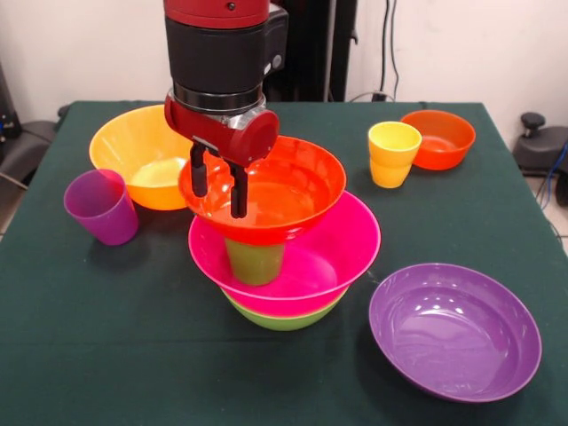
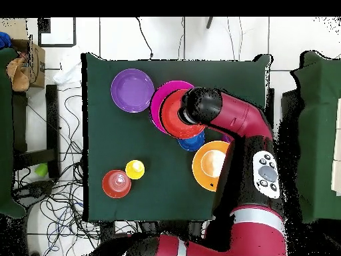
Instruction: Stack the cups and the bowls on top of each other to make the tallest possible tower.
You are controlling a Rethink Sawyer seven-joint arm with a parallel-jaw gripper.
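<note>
Gripper: hung over the red-orange bowl's rim, both fingers inside; jaws parted, grasping nothing clearly.
Tower: stood mid-table; lime bowl at the bottom, pink bowl in it, green cup inside that, red-orange bowl perched on the cup.
Yellow cup: upright beside the small red-orange bowl, apart from the tower.
Purple cup: upright, just beside the orange bowl.
Purple bowl: near the tower, not touching.
Blue bowl: partly hidden under the arm.
</note>
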